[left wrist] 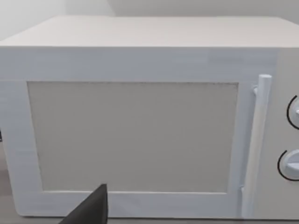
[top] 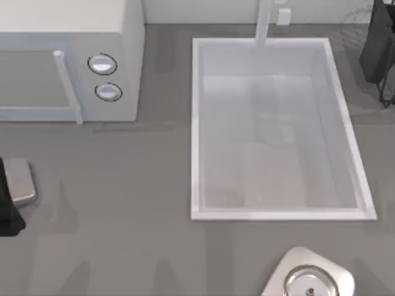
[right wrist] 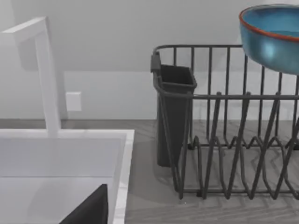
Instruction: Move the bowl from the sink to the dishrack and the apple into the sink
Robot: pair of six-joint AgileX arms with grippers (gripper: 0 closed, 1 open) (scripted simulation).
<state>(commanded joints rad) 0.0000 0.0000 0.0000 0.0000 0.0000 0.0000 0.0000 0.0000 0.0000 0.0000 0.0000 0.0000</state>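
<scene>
Above the dishrack [right wrist: 233, 140] sits the bowl [right wrist: 273, 39], hard, slippery and breakable, best held by its rim; whether either arm's fingers are apart cannot be told.

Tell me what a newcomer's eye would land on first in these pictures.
The blue bowl stands out most, seen in the right wrist view above the dark wire dishrack, beside the sink's corner. Next comes the big white sink, right of centre in the top view with nothing lying in it, its faucet at the far end. The white microwave sits at the table's far left.
</scene>
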